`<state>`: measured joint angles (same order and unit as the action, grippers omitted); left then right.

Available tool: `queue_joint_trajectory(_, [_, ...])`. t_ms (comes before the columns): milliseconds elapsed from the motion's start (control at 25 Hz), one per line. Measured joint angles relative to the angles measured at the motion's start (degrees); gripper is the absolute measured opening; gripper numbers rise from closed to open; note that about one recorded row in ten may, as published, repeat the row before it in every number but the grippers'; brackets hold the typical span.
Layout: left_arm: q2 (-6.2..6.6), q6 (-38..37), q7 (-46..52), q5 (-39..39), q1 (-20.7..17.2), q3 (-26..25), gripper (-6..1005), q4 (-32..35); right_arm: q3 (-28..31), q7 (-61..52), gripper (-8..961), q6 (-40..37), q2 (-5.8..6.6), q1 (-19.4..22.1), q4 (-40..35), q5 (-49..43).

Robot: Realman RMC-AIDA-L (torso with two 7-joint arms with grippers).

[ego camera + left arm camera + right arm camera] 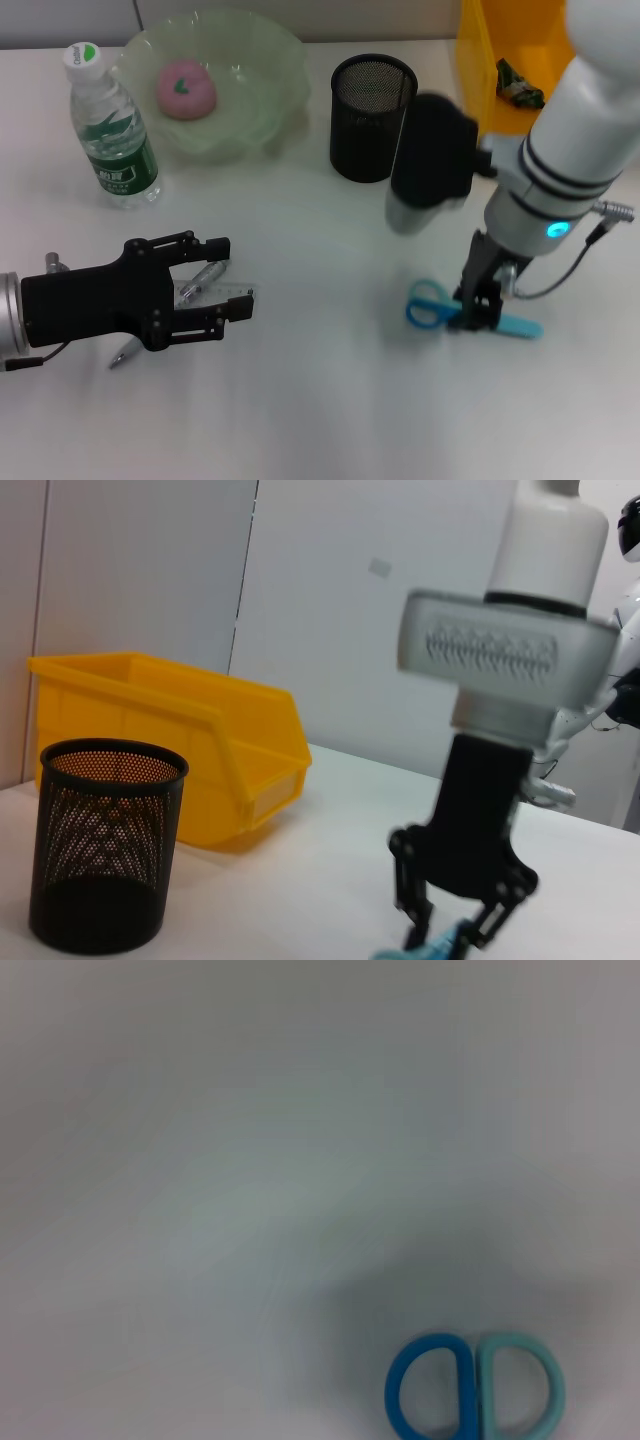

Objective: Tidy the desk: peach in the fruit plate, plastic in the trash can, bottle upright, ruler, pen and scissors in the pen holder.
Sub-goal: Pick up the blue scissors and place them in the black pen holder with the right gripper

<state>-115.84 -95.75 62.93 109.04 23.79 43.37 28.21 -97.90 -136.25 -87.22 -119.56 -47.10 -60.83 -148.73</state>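
The blue scissors point(430, 305) lie flat on the white desk, handles point(475, 1395) showing in the right wrist view. My right gripper point(480, 310) points straight down with its fingers point(415, 925) closed on the scissors' middle. To the left, my left gripper point(230, 278) is open, low over the silver pen point(203, 277) and the clear ruler point(222, 294). The peach point(185, 88) rests in the green fruit plate point(270, 70). The bottle point(112, 130) stands upright. A plastic wrapper point(520, 85) lies in the yellow trash can point(478, 70). The black mesh pen holder point(372, 118) looks empty.
The pen holder point(105, 860) stands just behind and to the left of the right arm, with the trash can point(180, 730) beyond it. Bare desk stretches along the front and between the two grippers.
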Motion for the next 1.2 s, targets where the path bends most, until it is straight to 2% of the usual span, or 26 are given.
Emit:
queue_joint_trajectory(160, [0.00, -0.1, 0.0, -0.1, 0.0, -0.1, 785, 0.0, 10.1, 1.0, 238, -2.0, 0.32, 0.4, -3.8, 0.0])
queue_joint_trajectory(200, [0.03, -0.1, 0.0, -0.1, 0.0, -0.3, 785, 0.0, 17.9, 3.0, 238, -2.8, 0.44, 0.7, -5.7, 0.7])
queue_joint_trajectory(240, [0.03, -0.1, 0.0, -0.1, 0.0, -0.3, 785, 0.0, 17.9, 3.0, 238, -2.8, 0.44, 0.7, -5.7, 0.7])
queue_joint_trajectory(280, [0.05, -0.1, 0.0, -0.1, 0.0, -0.5, 785, 0.0, 21.9, 4.6, 238, -3.1, 0.44, 1.0, -6.3, 1.8])
queue_joint_trajectory(360, [0.07, -0.1, 0.0, -0.1, 0.0, -0.7, 785, 0.0, 30.5, 9.5, 238, -3.1, 0.47, 1.9, -6.9, 7.0])
queue_joint_trajectory(400, [0.08, -0.1, 0.0, -0.1, 0.0, -0.8, 785, 0.0, 37.4, 14.8, 238, -2.6, 0.50, 3.0, -5.9, 13.8])
queue_joint_trajectory(440, [0.08, -0.1, 0.0, -0.1, 0.0, -0.8, 785, 0.0, 37.4, 14.8, 238, -2.6, 0.50, 3.0, -5.9, 13.8])
queue_joint_trajectory(560, [0.09, -0.1, 0.0, -0.1, 0.0, -0.8, 784, 0.0, 44.9, 24.6, 238, -0.5, 0.58, 4.7, -1.1, 24.7])
queue_joint_trajectory(680, [0.04, -0.1, -0.1, -0.2, 0.2, -1.2, 784, 0.0, 48.1, 36.8, 238, 4.1, 0.64, 6.5, 7.2, 36.7])
queue_joint_trajectory(720, [0.00, -0.1, -0.1, -0.2, 0.3, -1.3, 785, 0.0, 48.1, 36.8, 238, 4.1, 0.64, 6.5, 7.2, 36.7])
queue_joint_trajectory(960, [-0.40, -0.2, -0.3, -0.2, 0.9, -1.3, 785, -0.2, 48.2, 50.4, 238, 12.9, 0.47, 7.2, 18.1, 50.8])
queue_joint_trajectory(1200, [-0.44, -0.2, -0.4, -0.2, 1.1, -1.4, 784, -0.3, 47.9, 59.7, 239, 21.6, 0.29, 4.9, 26.9, 57.8])
